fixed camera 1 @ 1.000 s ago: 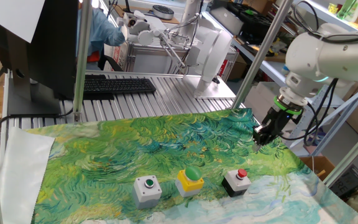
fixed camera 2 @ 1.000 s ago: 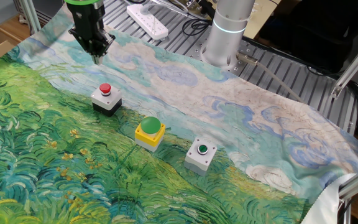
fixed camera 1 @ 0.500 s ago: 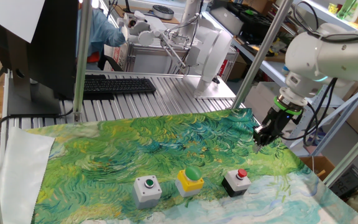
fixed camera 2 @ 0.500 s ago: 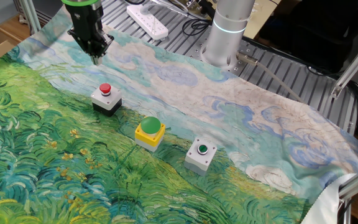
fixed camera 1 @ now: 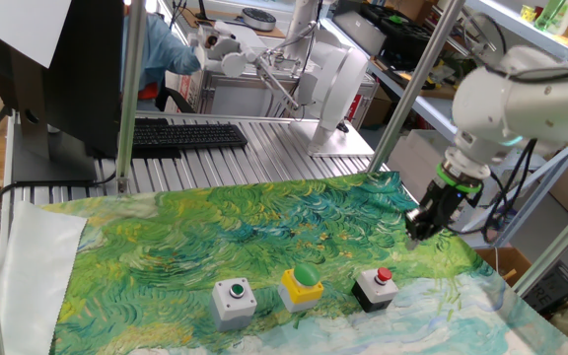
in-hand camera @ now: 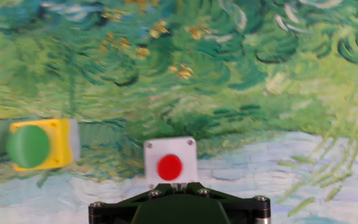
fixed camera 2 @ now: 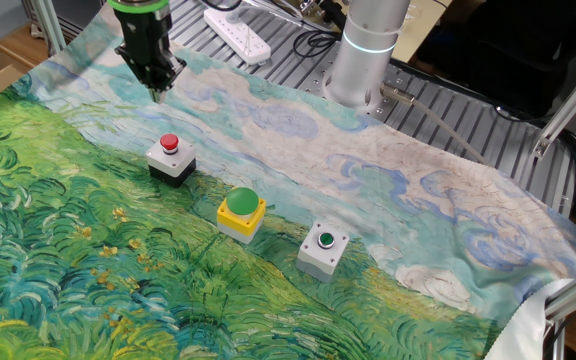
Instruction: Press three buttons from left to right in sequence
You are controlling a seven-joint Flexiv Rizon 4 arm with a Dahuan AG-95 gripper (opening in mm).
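Hand view puts the black box's red button (in-hand camera: 169, 167) bottom centre, but the pinched-shut gripper (fixed camera 1: 414, 235) needs the grey box (fixed camera 1: 233, 301), far lower-left.

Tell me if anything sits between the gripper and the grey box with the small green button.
Yes. The gripper hangs off the row's far end, beyond the black box. That box and the yellow box both lie between it and the grey box, though passing above them looks open.
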